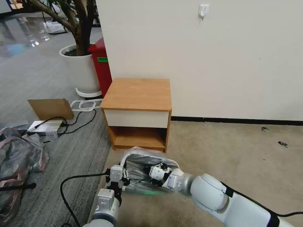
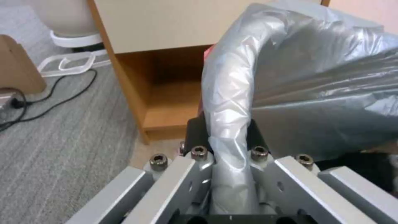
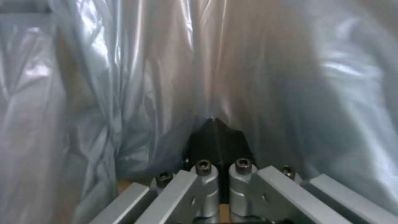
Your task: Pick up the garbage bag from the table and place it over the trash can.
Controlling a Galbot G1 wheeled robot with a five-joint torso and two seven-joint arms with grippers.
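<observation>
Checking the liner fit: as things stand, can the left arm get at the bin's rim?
Probably yes: the left gripper is already shut on the trash can rim, through the garbage bag draped over it. Only bag film lies between.

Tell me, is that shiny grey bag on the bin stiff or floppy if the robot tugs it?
Probably floppy: the garbage bag shows crinkles and folds, and it drapes over the trash can's rim. Likely very light, since the plastic looks thin and see-through around the right tool. It may be slippery too, being glossy where the left tool pinches it.
</observation>
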